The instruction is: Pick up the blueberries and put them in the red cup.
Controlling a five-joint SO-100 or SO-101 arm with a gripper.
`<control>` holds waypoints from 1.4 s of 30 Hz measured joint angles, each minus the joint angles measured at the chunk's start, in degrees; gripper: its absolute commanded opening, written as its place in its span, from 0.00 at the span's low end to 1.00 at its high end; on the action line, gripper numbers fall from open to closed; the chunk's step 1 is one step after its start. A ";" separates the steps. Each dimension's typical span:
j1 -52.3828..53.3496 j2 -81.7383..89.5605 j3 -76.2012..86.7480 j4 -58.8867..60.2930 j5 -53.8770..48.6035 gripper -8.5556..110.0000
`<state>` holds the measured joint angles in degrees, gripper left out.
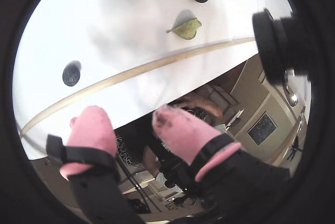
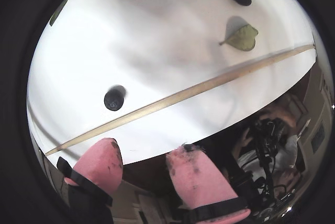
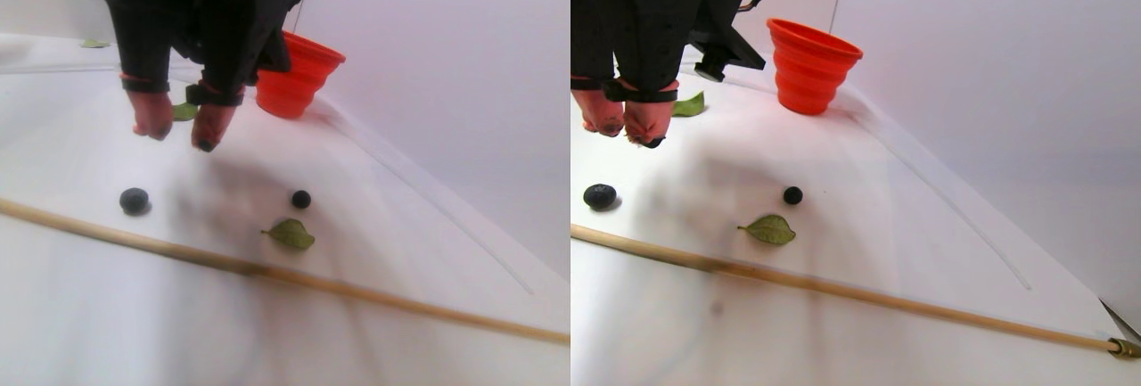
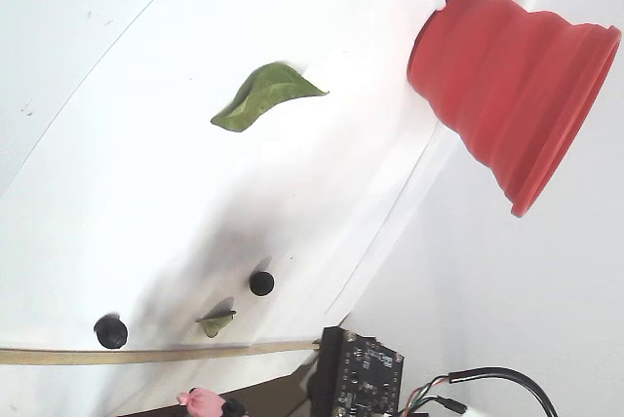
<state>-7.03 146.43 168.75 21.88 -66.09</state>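
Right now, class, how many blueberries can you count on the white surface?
2. One larger blueberry lies near the wooden strip; one smaller blueberry sits just beyond the small leaf. Others may be hidden.

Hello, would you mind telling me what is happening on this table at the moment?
A single robot arm hangs its pink-tipped claw open and empty above a white table. Two blueberries lie on the table near a green leaf. The red cup stands upright farther back; its inside is not visible.

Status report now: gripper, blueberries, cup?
Gripper open, empty, above table. Two blueberries on table. Red cup upright. Leaf beside the smaller one.
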 measured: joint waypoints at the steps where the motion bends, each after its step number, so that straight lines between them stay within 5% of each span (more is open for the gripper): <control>1: 0.00 0.09 0.18 -1.05 0.00 0.21; 42: -7.29 -27.95 0.70 -28.83 2.64 0.22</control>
<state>-14.33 118.48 169.45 -6.94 -63.46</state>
